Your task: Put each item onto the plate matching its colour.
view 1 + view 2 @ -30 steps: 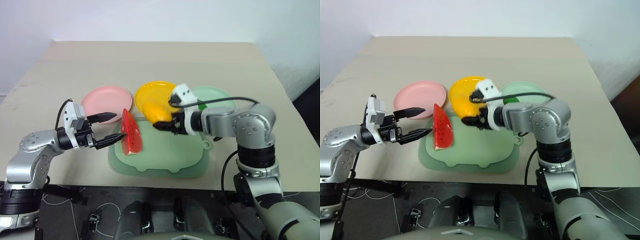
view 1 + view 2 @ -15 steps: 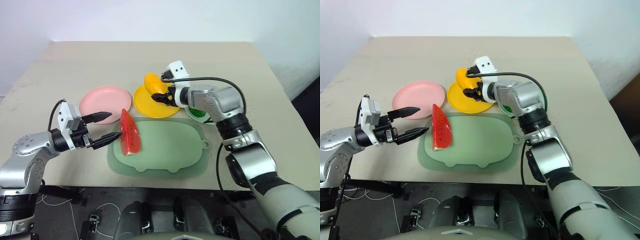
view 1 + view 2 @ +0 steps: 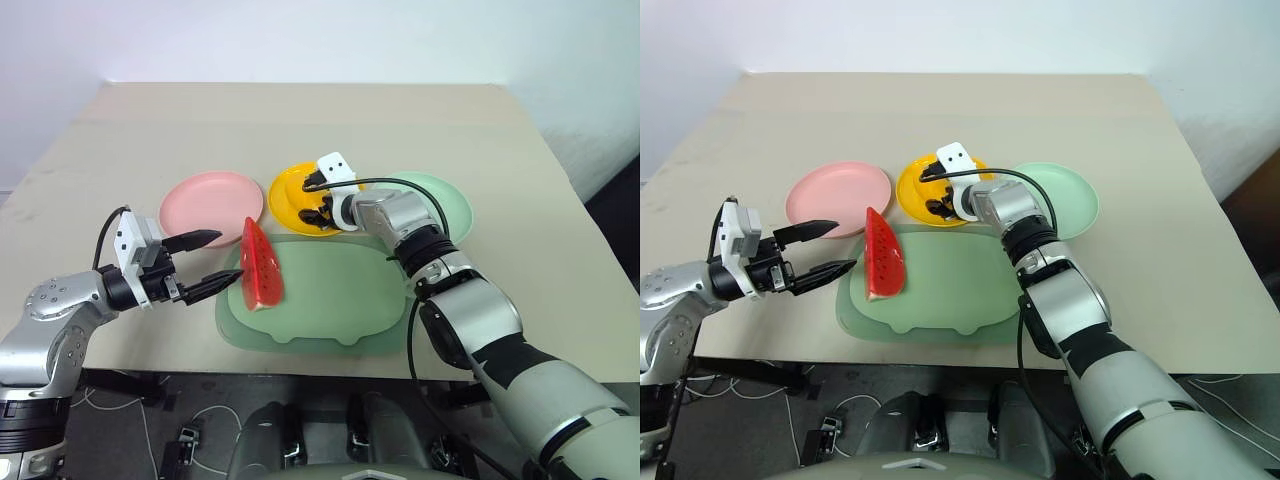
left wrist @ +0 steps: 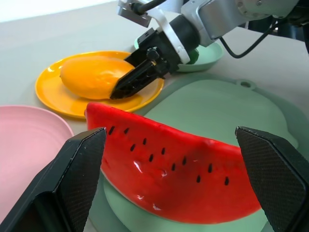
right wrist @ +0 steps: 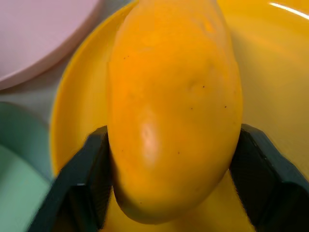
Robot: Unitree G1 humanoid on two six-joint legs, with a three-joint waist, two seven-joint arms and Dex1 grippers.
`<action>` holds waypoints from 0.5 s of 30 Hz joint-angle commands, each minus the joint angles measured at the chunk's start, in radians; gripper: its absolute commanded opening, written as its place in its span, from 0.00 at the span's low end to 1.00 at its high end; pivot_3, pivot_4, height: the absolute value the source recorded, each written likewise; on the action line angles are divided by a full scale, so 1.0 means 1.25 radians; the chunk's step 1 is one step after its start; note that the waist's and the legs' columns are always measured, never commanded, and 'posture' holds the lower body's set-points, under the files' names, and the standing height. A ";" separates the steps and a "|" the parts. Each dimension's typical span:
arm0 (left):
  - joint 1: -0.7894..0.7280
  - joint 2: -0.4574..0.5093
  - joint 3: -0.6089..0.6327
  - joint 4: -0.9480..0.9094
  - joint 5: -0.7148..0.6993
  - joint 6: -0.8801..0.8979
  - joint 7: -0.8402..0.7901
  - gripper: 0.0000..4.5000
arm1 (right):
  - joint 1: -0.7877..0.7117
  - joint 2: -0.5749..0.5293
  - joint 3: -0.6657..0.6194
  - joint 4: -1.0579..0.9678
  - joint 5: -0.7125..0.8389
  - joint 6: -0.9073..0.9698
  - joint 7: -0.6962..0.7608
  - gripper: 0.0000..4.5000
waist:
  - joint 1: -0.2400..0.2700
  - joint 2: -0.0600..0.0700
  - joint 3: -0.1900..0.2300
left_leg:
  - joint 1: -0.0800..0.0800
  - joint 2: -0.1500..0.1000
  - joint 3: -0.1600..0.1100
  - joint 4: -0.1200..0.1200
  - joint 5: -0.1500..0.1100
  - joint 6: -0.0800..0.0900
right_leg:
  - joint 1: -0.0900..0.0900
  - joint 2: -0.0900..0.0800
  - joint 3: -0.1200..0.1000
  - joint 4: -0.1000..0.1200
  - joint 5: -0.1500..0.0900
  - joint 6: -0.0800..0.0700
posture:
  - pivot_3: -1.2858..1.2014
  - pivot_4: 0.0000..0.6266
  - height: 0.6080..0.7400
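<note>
Setting the mango (image 4: 94,76) down looked like the step in hand. It lay on the yellow plate (image 4: 48,94), right between the fingers of the right hand (image 3: 317,200), which was angled down over the plate so the fruit could rest on its matching colour. Whether those fingers were clamped or already loose, I couldn't tell.

The left hand (image 3: 228,256) was spread wide, holding nothing, with its fingertips just short of the watermelon wedge (image 3: 262,268). It seemed staged for the next pick. The wedge stood on its rind on the pale green mat (image 3: 340,300), with the pink plate (image 3: 205,195) just beyond the hand. The mint plate (image 3: 445,205) sat past the right forearm on the table (image 3: 300,120).

From the head views the right hand blocked part of the mango. The left wrist view showed it whole, lying on the plate with the black fingers at its near end. The right wrist view showed it flanked by both fingers, though not the contact.
</note>
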 commanded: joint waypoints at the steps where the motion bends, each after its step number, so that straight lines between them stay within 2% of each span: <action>1: -0.003 0.009 0.030 -0.030 -0.017 0.001 0.004 1.00 | -0.030 -0.004 -0.030 -0.004 -0.016 -0.017 -0.001 1.00 | 0.000 0.000 0.000 | 0.000 0.000 0.000 0.000 0.000 0.000 | 0.000 0.000 0.000 0.000 0.000 0.000 | 0.52 0.24 0.67; 4: -0.010 0.010 0.025 -0.026 -0.017 0.001 0.004 1.00 | -0.028 -0.005 -0.034 -0.011 -0.031 -0.021 0.003 1.00 | -0.001 0.000 0.000 | 0.000 0.000 0.000 0.000 0.000 0.000 | 0.000 0.000 0.000 0.001 0.000 0.000 | 0.52 0.24 0.67; 9: -0.026 0.011 0.016 -0.002 -0.008 -0.009 -0.009 1.00 | -0.013 -0.037 -0.044 -0.131 -0.027 0.020 0.049 1.00 | -0.001 0.000 0.000 | 0.000 0.000 0.000 0.000 0.000 0.000 | -0.001 0.000 0.000 0.001 0.000 0.000 | 0.52 0.24 0.67; 15: -0.082 0.014 0.006 0.037 0.005 -0.028 -0.029 1.00 | 0.083 -0.132 -0.093 -0.515 0.074 0.230 0.133 1.00 | 0.004 0.000 0.000 | 0.000 0.000 -0.001 0.000 0.000 0.000 | -0.001 -0.001 0.000 0.002 0.000 0.000 | 0.52 0.24 0.67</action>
